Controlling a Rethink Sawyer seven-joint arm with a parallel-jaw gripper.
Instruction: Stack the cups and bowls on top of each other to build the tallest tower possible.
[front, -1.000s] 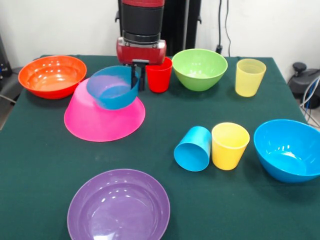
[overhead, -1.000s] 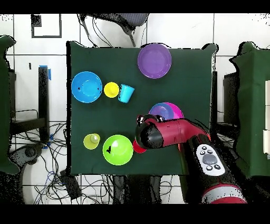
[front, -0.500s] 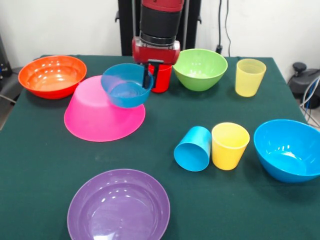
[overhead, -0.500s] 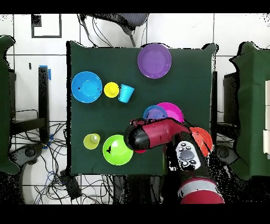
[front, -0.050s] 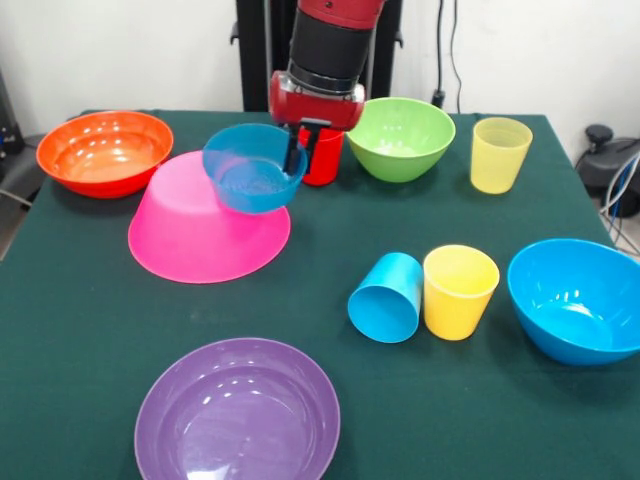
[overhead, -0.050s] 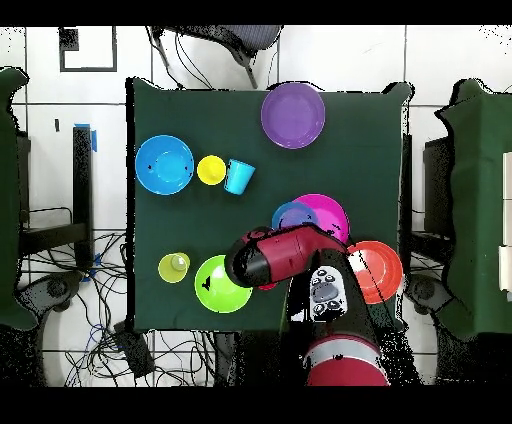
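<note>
My gripper (front, -0.050s: 297, 157) is shut on the right rim of the small blue bowl (front, -0.050s: 252, 168), holding it mouth-up and slightly tilted. It hangs over the far right side of the big pink bowl (front, -0.050s: 200, 232), which lies upside down. From above, the small blue bowl (overhead, -0.050s: 293, 216) overlaps the pink bowl (overhead, -0.050s: 330, 213), and the arm (overhead, -0.050s: 275, 255) hides the fingers. A red cup (front, -0.050s: 324, 165) stands right behind the gripper. A blue cup (front, -0.050s: 387, 297) lies on its side next to an upright yellow cup (front, -0.050s: 459, 291). A pale yellow cup (front, -0.050s: 499, 153) stands at the far right.
An orange bowl (front, -0.050s: 105, 150) sits far left, beside the pink one. A green bowl (front, -0.050s: 400, 137) stands close to the right of the gripper. A medium blue bowl (front, -0.050s: 578, 298) is at the right edge and a purple bowl (front, -0.050s: 238, 412) at the near edge.
The arm has swung right, carrying the small blue bowl from the pink bowl's top toward its right side. The bowl has stayed nearly mouth-up.
</note>
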